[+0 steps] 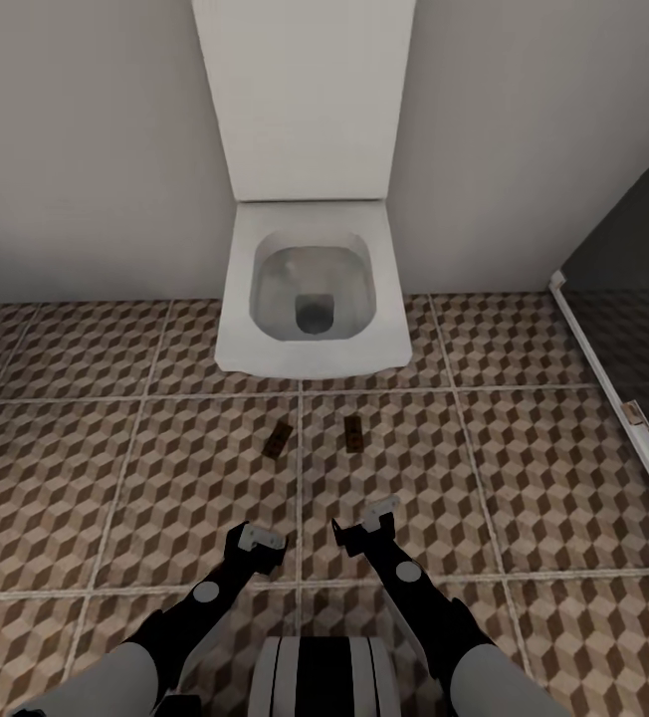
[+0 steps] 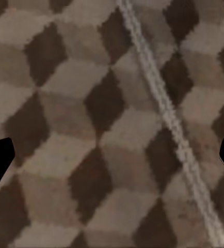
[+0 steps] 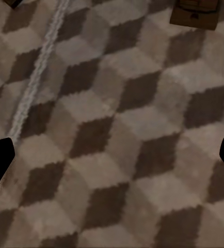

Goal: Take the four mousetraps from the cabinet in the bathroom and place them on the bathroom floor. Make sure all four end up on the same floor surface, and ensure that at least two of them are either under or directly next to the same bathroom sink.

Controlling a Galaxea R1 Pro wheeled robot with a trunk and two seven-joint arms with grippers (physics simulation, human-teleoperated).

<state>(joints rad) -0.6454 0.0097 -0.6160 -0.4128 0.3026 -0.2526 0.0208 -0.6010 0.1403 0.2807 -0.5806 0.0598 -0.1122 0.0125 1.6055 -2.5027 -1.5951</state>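
Left gripper and right gripper low over bathroom floor, jaws spread wide, empty. Beyond, two mousetraps flat on tiles, either side of a grout line, just before toilet.

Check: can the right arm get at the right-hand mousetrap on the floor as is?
Probably yes. The right-hand mousetrap lies flat on bare floor just ahead of the right gripper, jaws open, with nothing between them. The toilet sits further back, clear of it.
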